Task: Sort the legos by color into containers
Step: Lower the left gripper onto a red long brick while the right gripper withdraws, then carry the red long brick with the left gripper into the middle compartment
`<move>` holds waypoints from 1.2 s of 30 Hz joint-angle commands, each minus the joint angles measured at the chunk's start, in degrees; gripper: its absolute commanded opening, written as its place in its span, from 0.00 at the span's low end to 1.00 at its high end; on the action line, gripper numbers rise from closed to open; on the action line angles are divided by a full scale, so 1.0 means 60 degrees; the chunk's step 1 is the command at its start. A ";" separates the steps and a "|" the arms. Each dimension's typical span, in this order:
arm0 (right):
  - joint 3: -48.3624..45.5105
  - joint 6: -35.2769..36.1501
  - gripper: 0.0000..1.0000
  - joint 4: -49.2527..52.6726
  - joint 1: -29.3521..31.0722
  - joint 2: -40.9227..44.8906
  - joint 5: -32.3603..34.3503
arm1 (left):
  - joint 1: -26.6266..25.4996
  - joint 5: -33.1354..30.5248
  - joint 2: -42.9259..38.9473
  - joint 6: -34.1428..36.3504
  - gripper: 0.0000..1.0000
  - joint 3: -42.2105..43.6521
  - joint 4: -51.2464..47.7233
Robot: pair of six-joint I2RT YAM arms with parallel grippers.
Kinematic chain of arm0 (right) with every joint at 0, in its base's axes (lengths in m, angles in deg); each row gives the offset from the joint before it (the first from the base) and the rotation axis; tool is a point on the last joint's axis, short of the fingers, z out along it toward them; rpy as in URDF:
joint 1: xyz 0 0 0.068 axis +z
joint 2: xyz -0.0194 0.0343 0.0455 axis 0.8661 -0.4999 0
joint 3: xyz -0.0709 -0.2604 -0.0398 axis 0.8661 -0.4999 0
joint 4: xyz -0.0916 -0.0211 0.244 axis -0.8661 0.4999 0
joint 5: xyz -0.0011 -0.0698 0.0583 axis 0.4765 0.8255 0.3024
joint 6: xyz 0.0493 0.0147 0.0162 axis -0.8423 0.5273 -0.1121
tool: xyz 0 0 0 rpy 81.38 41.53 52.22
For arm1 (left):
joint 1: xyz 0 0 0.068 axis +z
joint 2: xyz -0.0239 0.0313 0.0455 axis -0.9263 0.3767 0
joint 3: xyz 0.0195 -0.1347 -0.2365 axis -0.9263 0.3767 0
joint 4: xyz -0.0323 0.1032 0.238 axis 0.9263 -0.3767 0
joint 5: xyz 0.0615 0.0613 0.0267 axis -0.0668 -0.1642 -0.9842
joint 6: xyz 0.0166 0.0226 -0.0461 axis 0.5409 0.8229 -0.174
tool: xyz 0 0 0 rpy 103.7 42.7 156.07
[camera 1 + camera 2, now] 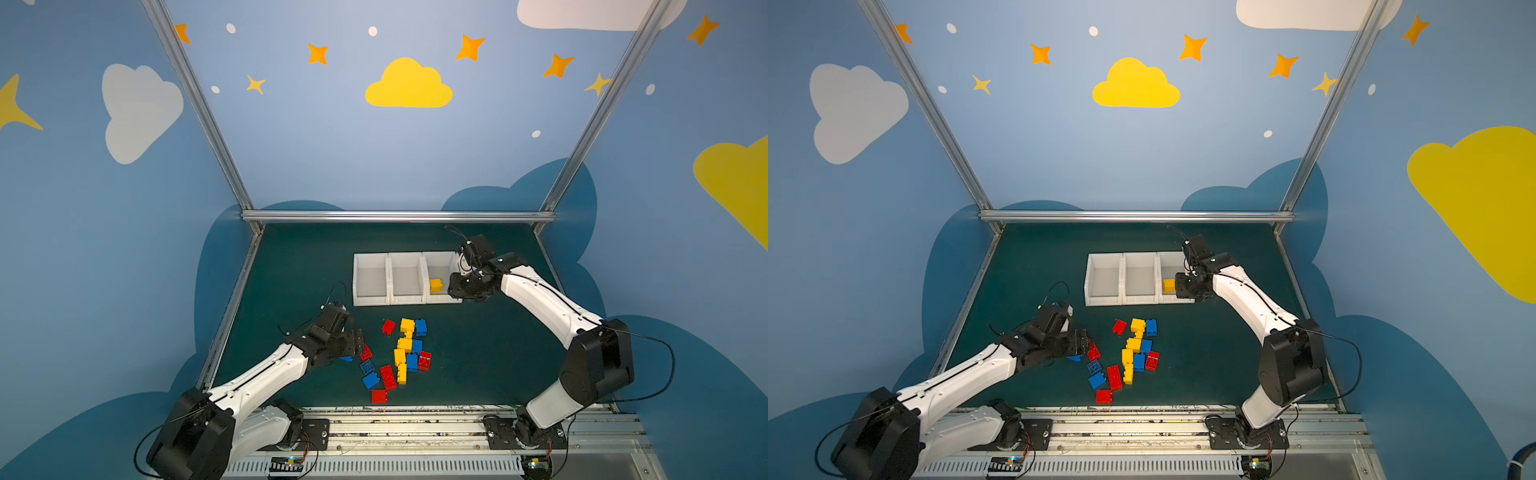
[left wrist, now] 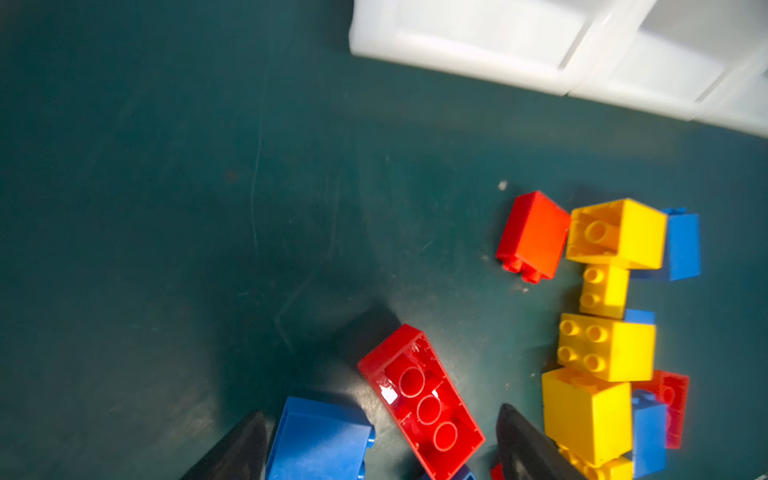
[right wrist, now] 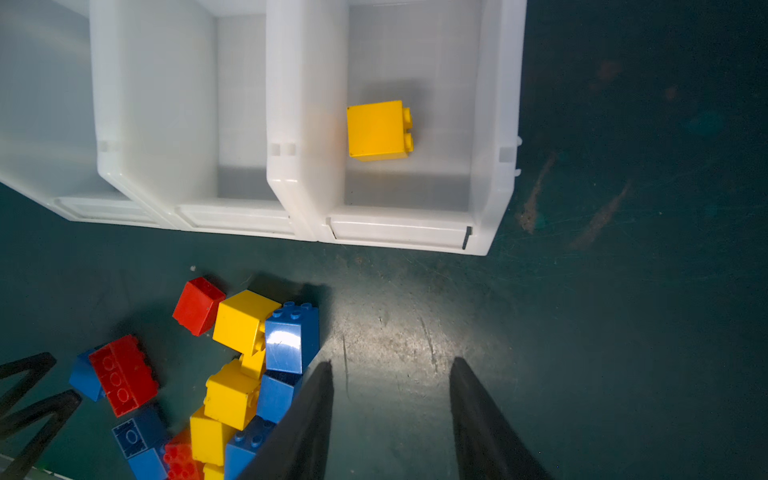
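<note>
We see the left gripper (image 2: 380, 415) open, an ungripped blue brick (image 2: 320, 436) and long red brick (image 2: 419, 403) between its jaws, the mixed pile (image 1: 409, 351) crowding beside. Behind stand three white bins (image 1: 407, 300); the rightmost holds one yellow brick (image 3: 376, 131). The right gripper (image 3: 390, 365) hangs part-open, empty, near that bin's front.

Work surface: dark green mat (image 1: 478, 353), scuffed and scratched. Far centre: three white containers (image 1: 408, 298) standing in a left-to-right row, side walls touching. Near centre: loose red, yellow and blue legos (image 1: 405, 344) lying clustered, several touching one another, clear of the containers.
</note>
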 commanded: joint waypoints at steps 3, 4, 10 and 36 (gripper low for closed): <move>-0.0139 -0.0100 0.47 -0.0074 0.0038 0.0270 -0.0091 | -0.0180 0.0194 0.0562 -0.0077 0.84 -0.0495 0.0208; -0.0137 -0.0092 0.47 -0.0079 0.0037 0.0276 -0.0098 | -0.0215 0.0213 0.0676 -0.0103 0.84 -0.0518 0.0281; -0.0246 -0.0129 0.47 -0.0138 0.0044 0.0326 -0.0125 | -0.0512 0.0405 0.1335 -0.0154 0.82 -0.0741 0.0630; -0.0769 -0.0261 0.47 -0.0063 -0.0012 0.0910 0.0004 | -0.1817 -0.0645 0.3374 0.0472 0.73 -0.2741 -0.1101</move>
